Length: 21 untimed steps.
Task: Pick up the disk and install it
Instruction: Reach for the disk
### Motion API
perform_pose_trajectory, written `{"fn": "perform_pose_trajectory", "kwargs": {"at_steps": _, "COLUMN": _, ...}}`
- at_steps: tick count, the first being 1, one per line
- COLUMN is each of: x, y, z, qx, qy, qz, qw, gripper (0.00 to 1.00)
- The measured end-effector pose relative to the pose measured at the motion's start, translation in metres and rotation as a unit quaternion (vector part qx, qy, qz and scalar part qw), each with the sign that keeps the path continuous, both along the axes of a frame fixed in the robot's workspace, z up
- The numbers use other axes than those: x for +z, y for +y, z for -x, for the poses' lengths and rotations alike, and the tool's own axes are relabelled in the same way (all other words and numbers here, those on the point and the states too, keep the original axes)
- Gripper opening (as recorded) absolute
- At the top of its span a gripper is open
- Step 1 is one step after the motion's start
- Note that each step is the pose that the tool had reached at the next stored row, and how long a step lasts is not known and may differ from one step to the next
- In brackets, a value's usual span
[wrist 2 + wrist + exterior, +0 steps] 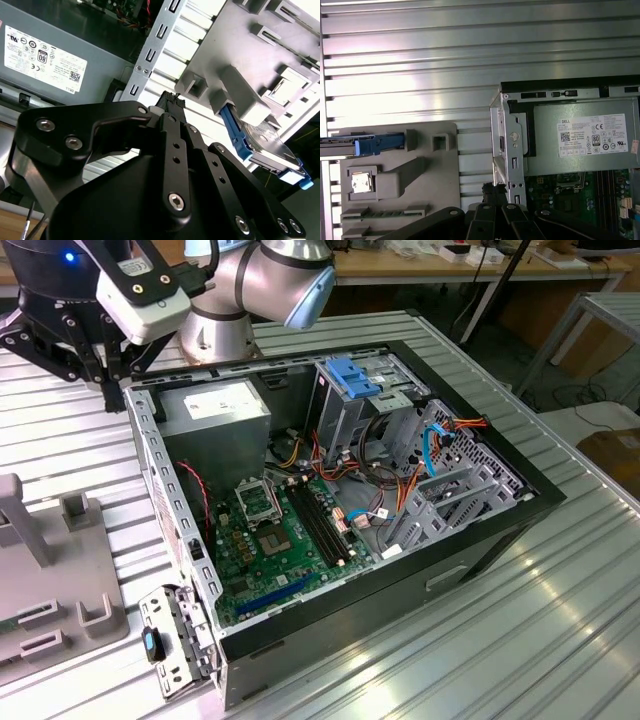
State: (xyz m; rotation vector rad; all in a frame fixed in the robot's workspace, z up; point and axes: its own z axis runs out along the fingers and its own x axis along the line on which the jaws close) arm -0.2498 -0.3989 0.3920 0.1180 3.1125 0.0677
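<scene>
The disk (270, 150) sits in the grey fixture (225, 30); the gripper (170, 102) is clenched on nothing, apart from it.
The disk is flat grey metal with bright blue rails (234, 134), set on edge in a slot beside the open case (330, 625); the second wrist view gives its shiny face and 2 rails, the first wrist view gives it edge-on as a thin strip, and the exterior view has the gripper by the power supply (215, 405).

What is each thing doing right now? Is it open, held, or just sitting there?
disk: standing on edge in the grey holder, not picked up.
pincer: in the air between holder and case, not touching the disk.
computer case: lying on its side, lid off.
</scene>
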Motion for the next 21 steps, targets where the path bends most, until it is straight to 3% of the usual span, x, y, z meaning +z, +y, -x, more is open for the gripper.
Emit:
{"fn": "perform_pose_trajectory", "kwargs": {"at_steps": 9, "x": 0.0, "y": 0.0, "z": 0.001, "qx": 0.0, "qy": 0.0, "qz": 0.0, "qw": 1.0, "gripper": 0.11}}
{"fn": "perform_pose_trajectory", "kwargs": {"at_steps": 21, "x": 0.0, "y": 0.0, "z": 0.0118, "qx": 0.0, "qy": 0.0, "qz": 0.0, "qw": 1.0, "gripper": 0.11}}
